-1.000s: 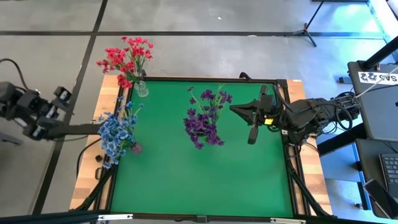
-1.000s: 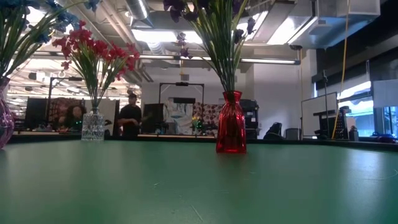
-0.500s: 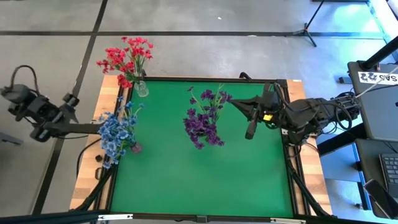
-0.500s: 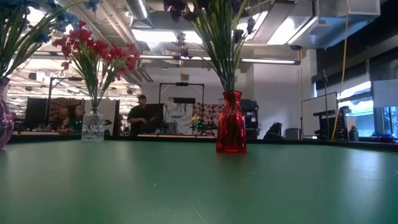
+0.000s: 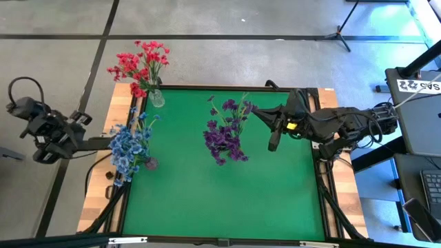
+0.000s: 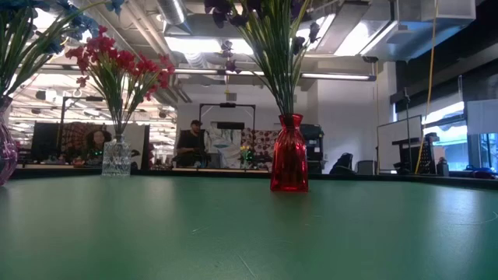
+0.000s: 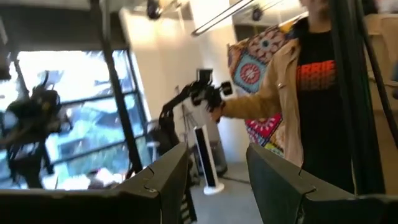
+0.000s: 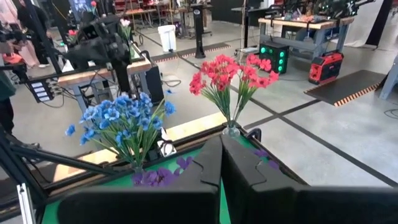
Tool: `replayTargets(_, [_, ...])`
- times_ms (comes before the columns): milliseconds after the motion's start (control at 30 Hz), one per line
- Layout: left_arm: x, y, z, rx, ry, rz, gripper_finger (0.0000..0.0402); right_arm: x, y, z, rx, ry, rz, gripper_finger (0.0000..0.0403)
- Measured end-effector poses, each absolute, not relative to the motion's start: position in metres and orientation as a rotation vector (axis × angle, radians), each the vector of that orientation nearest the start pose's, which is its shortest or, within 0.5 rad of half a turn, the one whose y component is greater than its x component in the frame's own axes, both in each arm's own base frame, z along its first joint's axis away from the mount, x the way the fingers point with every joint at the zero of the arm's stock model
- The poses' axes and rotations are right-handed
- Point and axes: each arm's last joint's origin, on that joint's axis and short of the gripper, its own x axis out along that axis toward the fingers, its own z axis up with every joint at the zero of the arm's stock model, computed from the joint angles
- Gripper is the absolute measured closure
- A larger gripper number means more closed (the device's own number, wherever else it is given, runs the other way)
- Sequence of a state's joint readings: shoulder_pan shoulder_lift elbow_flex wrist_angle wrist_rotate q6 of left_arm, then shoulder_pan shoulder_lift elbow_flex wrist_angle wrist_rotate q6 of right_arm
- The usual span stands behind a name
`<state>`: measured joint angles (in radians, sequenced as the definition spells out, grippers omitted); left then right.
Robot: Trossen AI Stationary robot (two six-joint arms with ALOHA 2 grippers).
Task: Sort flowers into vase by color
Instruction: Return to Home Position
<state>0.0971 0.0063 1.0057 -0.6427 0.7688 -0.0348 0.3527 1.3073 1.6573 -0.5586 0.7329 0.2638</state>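
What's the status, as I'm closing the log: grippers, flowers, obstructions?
Left gripper open, empty, beyond the mat's left edge. Right gripper shut, empty, over its right side. Red flowers, blue flowers, purple flowers each in own vase. Nothing in the way.

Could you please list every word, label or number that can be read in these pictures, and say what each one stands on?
"SAS": on a white label on the grey case at the high view's right side; the text runs off the picture's edge.
Orange lettering on a black T-shirt, left wrist view: too blurred to read.
Small white cards, right wrist view: too small to read.
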Motion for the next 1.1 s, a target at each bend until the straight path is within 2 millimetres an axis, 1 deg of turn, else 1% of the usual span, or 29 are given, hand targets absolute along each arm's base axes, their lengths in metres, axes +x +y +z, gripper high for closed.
replayTargets(167, [-0.059,-0.029,0.376,0.173,-0.437,-0.759,0.024,0.239,0.067,0.478,0.158,0.146,-0.404,0.0396])
replayTargets(300, [-0.043,-0.028,0.375,0.166,-0.541,-0.83,0.024,0.239,0.067,0.478,0.156,0.15,-0.404,0.0396])
replayTargets(400, [-0.04,-0.028,0.375,0.187,-0.664,-0.876,0.024,0.239,0.067,0.478,0.156,0.151,-0.404,0.0396])
replayTargets(533, [-0.037,-0.027,0.371,0.176,-0.828,-0.899,0.024,0.238,0.067,0.475,0.173,0.17,-0.409,0.0396])
replayTargets(600, [-0.035,-0.026,0.365,0.13,-0.915,-0.901,0.024,0.238,0.067,0.473,0.18,0.188,-0.412,0.0396])
replayTargets(700, [-0.031,-0.024,0.35,0.056,-1.032,-0.918,0.024,0.237,0.067,0.471,0.188,0.202,-0.417,0.0396])
replayTargets(833, [-0.029,-0.022,0.328,0.043,-1.181,-0.943,0.024,0.237,0.067,0.47,0.185,0.212,-0.419,0.0396])
replayTargets(933, [-0.025,-0.021,0.318,0.022,-1.216,-0.943,0.024,0.236,0.066,0.47,0.181,0.21,-0.433,0.0396])
replayTargets(1100, [-0.021,-0.02,0.313,0.007,-1.211,-0.932,0.024,0.233,0.065,0.472,0.185,0.203,-0.438,0.0396])
